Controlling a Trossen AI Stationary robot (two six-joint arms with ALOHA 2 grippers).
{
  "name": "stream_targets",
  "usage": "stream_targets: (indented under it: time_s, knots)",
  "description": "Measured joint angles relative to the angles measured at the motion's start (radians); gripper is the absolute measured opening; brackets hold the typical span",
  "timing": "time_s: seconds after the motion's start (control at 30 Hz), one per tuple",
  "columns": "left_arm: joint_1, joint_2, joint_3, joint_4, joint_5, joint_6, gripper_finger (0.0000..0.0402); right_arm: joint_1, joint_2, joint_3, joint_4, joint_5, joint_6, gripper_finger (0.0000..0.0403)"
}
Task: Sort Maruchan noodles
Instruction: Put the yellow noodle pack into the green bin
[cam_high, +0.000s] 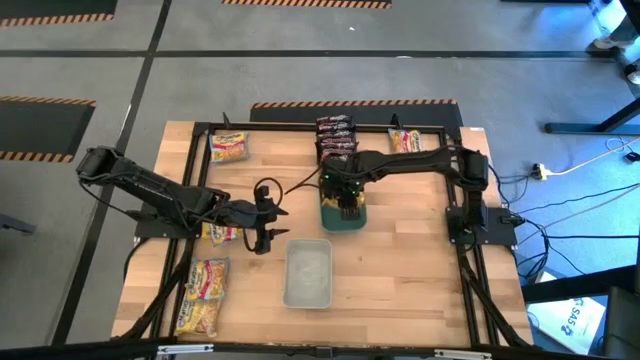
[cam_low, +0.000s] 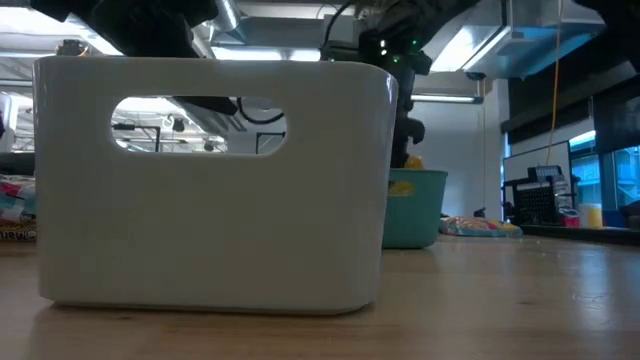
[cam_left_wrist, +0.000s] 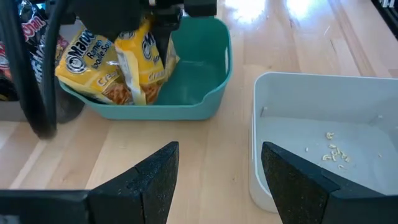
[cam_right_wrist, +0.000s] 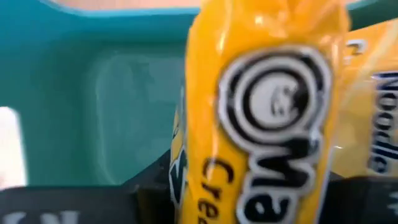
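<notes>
A teal tray (cam_high: 343, 214) sits mid-table with two yellow Maruchan packets in it: one (cam_left_wrist: 87, 62) leans on the tray's wall, the other (cam_left_wrist: 146, 59) stands upright under my right gripper (cam_high: 345, 192), which is opening to let go of it. The right wrist view fills with that yellow packet (cam_right_wrist: 267, 112) over the teal tray (cam_right_wrist: 93, 93). My left gripper (cam_high: 265, 218) is open, empty, and hovers over the table left of the white tray (cam_high: 307, 272). Dark red packets (cam_high: 335, 135) lie at the far edge. Pale packets (cam_high: 203, 282) lie near left. My right gripper is letting go of the upright yellow packet at its upper part (cam_left_wrist: 149, 37), between the two fingers (cam_left_wrist: 163, 37), which come from above pointing down. The packet stands upright inside the teal tray; its lower end (cam_left_wrist: 140, 93) is down near the tray floor.
The white tray (cam_left_wrist: 323, 106) holds a few crumbs and blocks most of the low view (cam_low: 210, 180). More packets lie at the far left (cam_high: 228, 148), far right (cam_high: 405, 140), under my left arm (cam_high: 220, 233) and at the near left corner (cam_high: 197, 316). A black frame (cam_high: 200, 130) rims the table.
</notes>
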Motion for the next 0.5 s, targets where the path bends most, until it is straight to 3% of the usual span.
stream_targets:
  time_s: [0.3,0.5]
  knots:
    - [0.000,0.000,0.000,0.005,0.002,0.000,0.0225,0.000,0.010,0.038,-0.068,0.090,-0.002,0.0220]
    - [0.000,0.000,0.001,0.030,0.002,0.002,0.0225,0.000,0.008,0.123,-0.157,0.133,-0.002,0.0236]
